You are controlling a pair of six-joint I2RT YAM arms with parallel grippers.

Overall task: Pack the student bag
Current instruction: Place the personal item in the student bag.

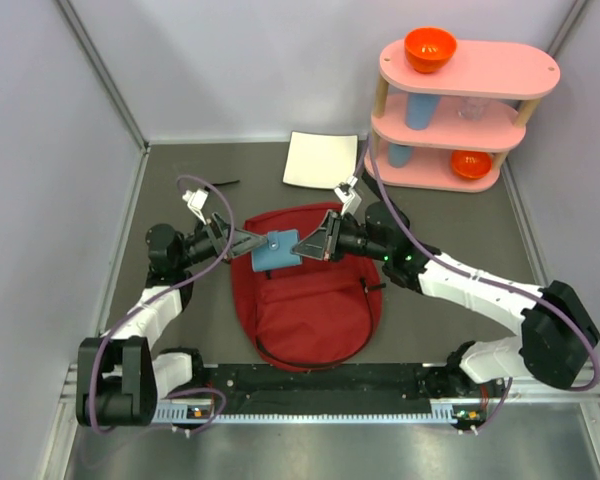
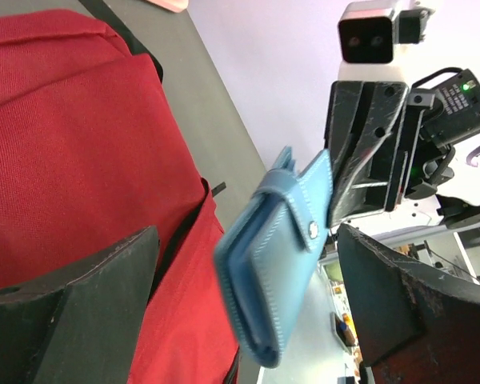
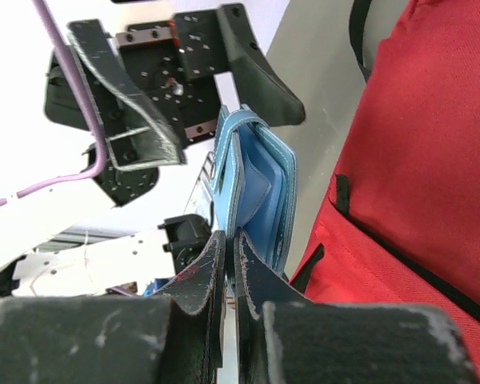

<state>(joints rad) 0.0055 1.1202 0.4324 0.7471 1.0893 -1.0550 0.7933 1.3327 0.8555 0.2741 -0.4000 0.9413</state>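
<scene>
The student bag (image 1: 305,305), dark red with black zippers, lies flat on the dark table between the two arms. Above its top end hangs a blue wallet (image 1: 276,250) with a snap flap. My right gripper (image 1: 302,245) is shut on one thin edge of the wallet (image 3: 256,180), fingertips pinched together (image 3: 226,240). My left gripper (image 1: 252,243) is open, its fingers standing wide on either side of the wallet (image 2: 276,272) without pressing it. The bag (image 2: 64,144) fills the left of the left wrist view, and the bag (image 3: 424,160) takes up the right of the right wrist view.
A white sheet (image 1: 321,159) lies at the back of the table, a thin black pen (image 1: 224,183) to its left. A pink three-tier shelf (image 1: 467,110) at the back right carries an orange bowl (image 1: 429,47) and blue cups (image 1: 418,108). Grey walls close in both sides.
</scene>
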